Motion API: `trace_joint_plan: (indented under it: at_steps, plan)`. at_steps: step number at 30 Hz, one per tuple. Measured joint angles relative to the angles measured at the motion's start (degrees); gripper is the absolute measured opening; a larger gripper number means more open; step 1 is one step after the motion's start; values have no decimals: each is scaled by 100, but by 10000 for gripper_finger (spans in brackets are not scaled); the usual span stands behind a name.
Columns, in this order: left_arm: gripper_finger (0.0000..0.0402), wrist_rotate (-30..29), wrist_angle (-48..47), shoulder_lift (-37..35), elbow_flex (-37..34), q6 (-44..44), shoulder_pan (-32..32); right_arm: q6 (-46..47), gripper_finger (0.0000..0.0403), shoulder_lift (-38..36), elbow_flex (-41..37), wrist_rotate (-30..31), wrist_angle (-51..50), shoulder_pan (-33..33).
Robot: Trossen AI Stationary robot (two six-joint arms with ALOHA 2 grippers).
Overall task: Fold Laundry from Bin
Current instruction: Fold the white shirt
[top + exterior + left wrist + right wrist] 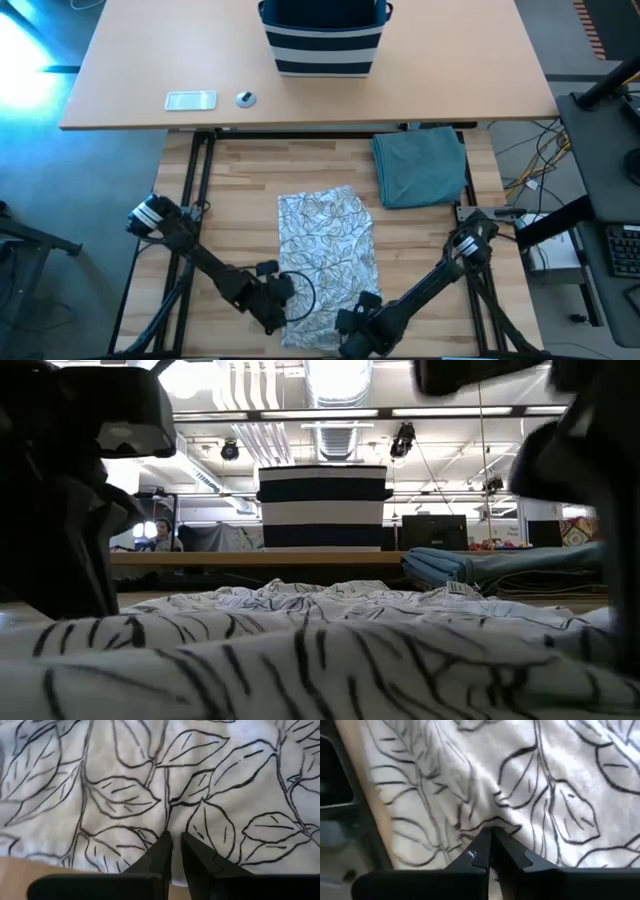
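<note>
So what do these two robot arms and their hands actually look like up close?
Both arms are dark, nearly black, built from slim jointed segments. The left arm has a pale silver cylinder at its shoulder and a thin black cable looping near its wrist. The right arm looks much the same. The left hand and right hand each end in two matte black, wedge-shaped fingers tapering to narrow tips.

Two dark arms meet at the near edge of a leaf-patterned garment (327, 262) spread on the table (240, 180). A folded teal garment (420, 165) lies beside it; the striped bin (323, 38) stands beyond.
</note>
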Motion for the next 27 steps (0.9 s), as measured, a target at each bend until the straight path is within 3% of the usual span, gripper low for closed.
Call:
trace_joint_plan:
  at_steps: [7, 12, 21, 27]
  plan:
    - [30, 90, -984, -271, -74, -319, 0, 325, 9, 118, -331, -681, 483, 136]
    - [30, 168, -1420, -661, -125, -336, 0, 321, 9, 28, -353, -745, 446, 207]
    - [30, 467, 517, -1064, 9, 545, -154, 16, 9, -94, 153, -652, 415, 147]
    - [30, 1308, 2366, -271, -22, 1022, -308, 89, 9, -15, 136, -631, 1038, 234]
